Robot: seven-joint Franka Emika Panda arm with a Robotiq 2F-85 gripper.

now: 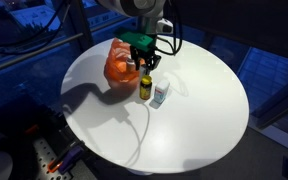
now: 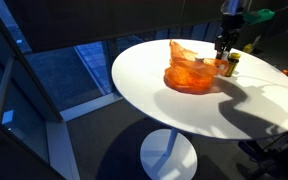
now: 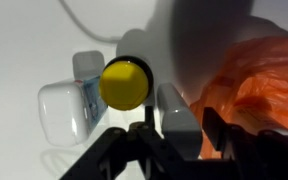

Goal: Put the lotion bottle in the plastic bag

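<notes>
Flanking yellow-capped bottle (image 1: 145, 86), orange plastic bag (image 1: 119, 62), white container (image 1: 161, 94)

The black-and-green two-fingered tool (image 1: 144, 62) hung pointing straight down beneath the white arm (image 1: 134, 8); its finger spacing was unclear.

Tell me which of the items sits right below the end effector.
The grey-white tube, upright beside the orange bag. The end effector hangs over it; the white bottle is off to the side, farther from the bag.

1 plastic bag (image 1: 121, 62), 1 yellow-capped bottle (image 1: 146, 87), 1 white container (image 1: 161, 95), 1 grey-white tube, 1 table (image 1: 189, 125).
</notes>
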